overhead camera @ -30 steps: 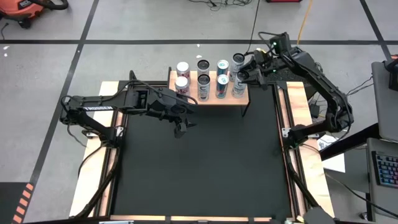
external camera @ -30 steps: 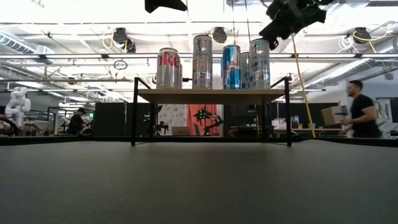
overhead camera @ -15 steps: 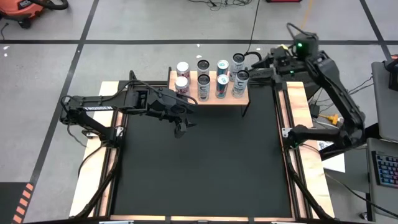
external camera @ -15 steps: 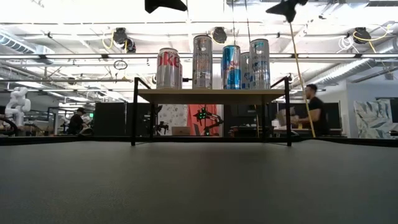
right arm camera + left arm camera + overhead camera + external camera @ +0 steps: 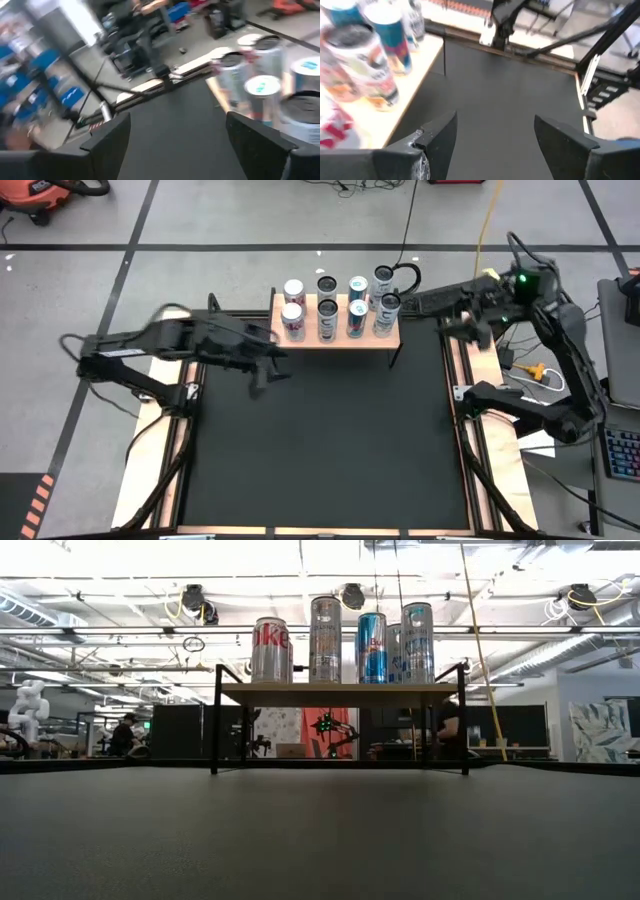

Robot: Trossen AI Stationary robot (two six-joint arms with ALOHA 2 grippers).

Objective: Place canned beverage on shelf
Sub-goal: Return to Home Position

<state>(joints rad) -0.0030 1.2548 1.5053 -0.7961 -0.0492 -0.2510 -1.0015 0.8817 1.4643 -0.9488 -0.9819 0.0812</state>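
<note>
Item 1, shelf [image 5: 311,340]: light wood top on thin black legs, set at the far edge of the black table [image 5: 320,450]; seen level in the low view [image 5: 340,693], with the table surface under it bare.

Item 2, cans, eight in number, stood upright on the shelf in two rows of four, paired front to back by kind; from the left end, red and silver cans [image 5: 292,315], silver cans [image 5: 327,310], blue cans [image 5: 357,311], white and blue cans [image 5: 387,303]; in the low view the four kinds are seen side by side in the same order.

Item 3, left claw [image 5: 261,382]: held over the table just in front of the shelf's left end; fingers [image 5: 440,137] spread apart, nothing between them.

Item 4, right claw [image 5: 420,302]: held just beyond the shelf's right end, near the white and blue cans; fingers [image 5: 112,135] spread apart, nothing gripped.

Item 5, person [image 5: 450,725]: partly seen in the room behind the shelf, between its right legs; detail not to be made out.
</note>
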